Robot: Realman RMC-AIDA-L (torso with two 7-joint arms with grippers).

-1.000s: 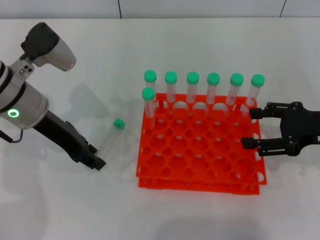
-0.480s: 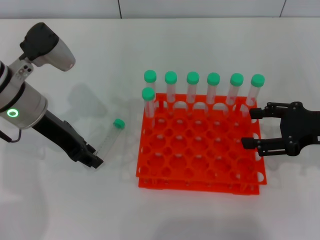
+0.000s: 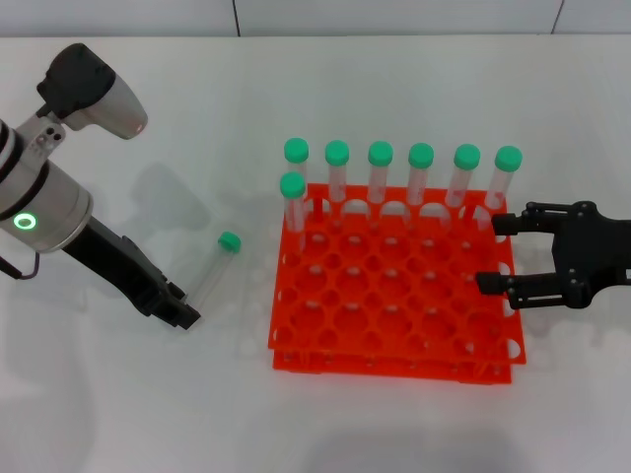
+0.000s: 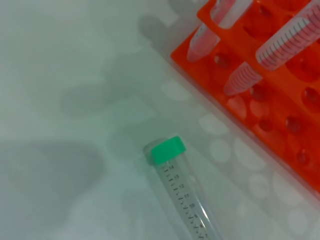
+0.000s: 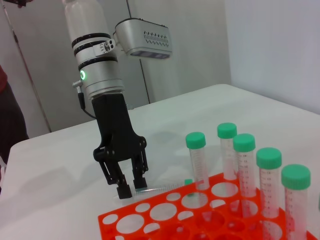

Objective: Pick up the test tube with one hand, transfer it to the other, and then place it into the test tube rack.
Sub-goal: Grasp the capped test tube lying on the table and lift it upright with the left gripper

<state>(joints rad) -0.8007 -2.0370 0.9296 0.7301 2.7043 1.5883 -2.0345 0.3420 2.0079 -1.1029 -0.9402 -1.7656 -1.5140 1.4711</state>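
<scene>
The test tube (image 3: pixel 216 268) lies flat on the white table to the left of the rack, green cap pointing away from me. In the left wrist view the test tube (image 4: pixel 180 185) runs from its cap toward the picture's edge. My left gripper (image 3: pixel 183 309), on the wrist with the green-lit ring, hangs low over the table at the tube's capless end. In the right wrist view the left gripper (image 5: pixel 132 186) shows a narrow gap between its fingers, with the tube (image 5: pixel 162 187) lying just beside them. My right gripper (image 3: pixel 496 252) stays open over the right edge of the orange-red test tube rack (image 3: pixel 394 367).
Several green-capped tubes (image 3: pixel 380 169) stand upright along the rack's back row, and one more (image 3: pixel 293 202) stands in the second row at the left. Most rack holes (image 5: pixel 165 212) hold nothing. White table surface surrounds the rack.
My left gripper has drawn back a little to the left. The lying tube's cap has shifted slightly left with it. The right arm has not moved.
</scene>
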